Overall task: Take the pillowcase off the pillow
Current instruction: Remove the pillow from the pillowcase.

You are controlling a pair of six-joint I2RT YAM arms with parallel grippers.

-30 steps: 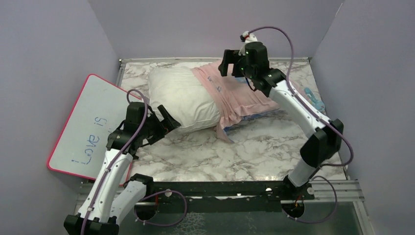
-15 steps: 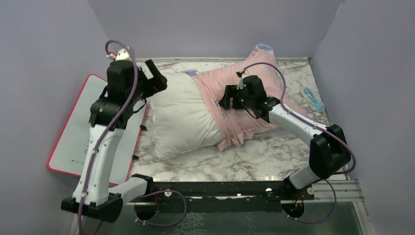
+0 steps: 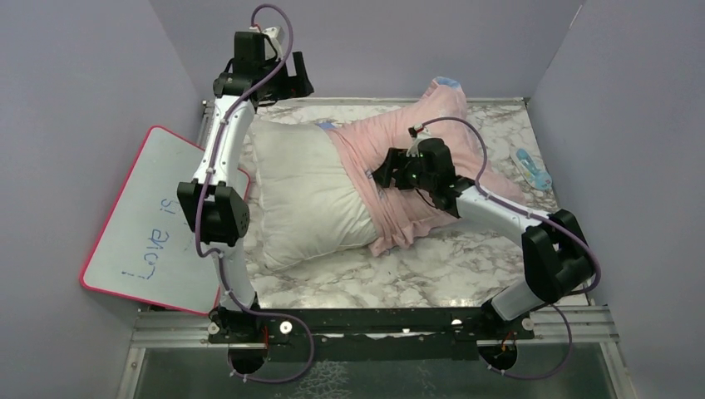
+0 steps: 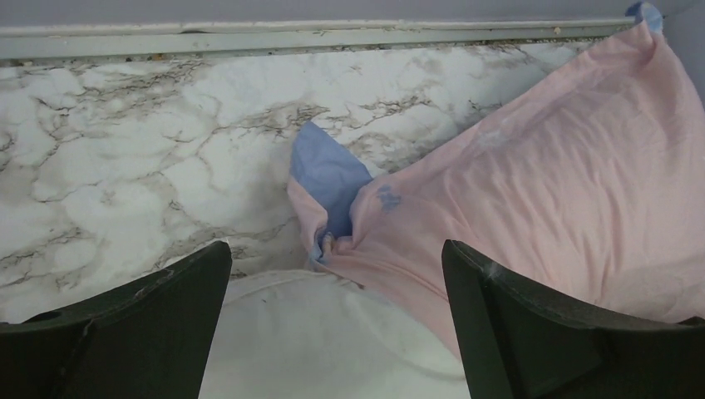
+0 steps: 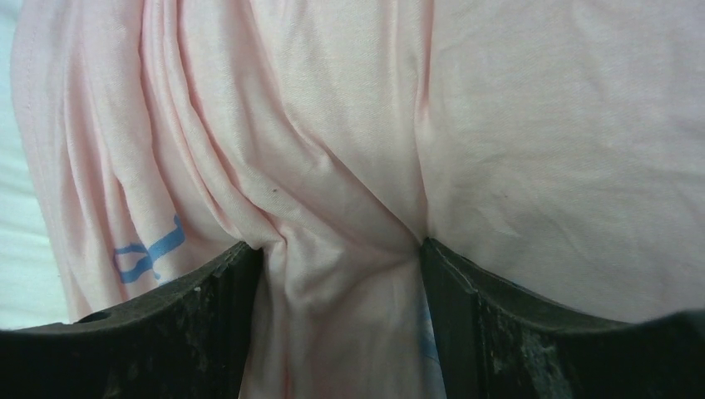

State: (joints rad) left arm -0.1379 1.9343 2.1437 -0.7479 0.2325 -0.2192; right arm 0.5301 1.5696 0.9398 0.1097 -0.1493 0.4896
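Rising toward the back wall, left gripper (image 4: 337, 251) open; right gripper (image 5: 339, 249) pinches pillowcase (image 3: 416, 137)

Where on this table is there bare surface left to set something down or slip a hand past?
Widest free patch: the near strip of table between pillow, pillowcase and the black front rail. A narrower strip runs along the back rim, behind the pillow's far-left corner. The middle is crowded; the right side holds a small blue item.

White links (image 3: 223, 141), black joints (image 3: 218, 209), purple cables (image 3: 449, 119); left gripper (image 4: 334, 258) and right gripper (image 5: 339, 249) black.
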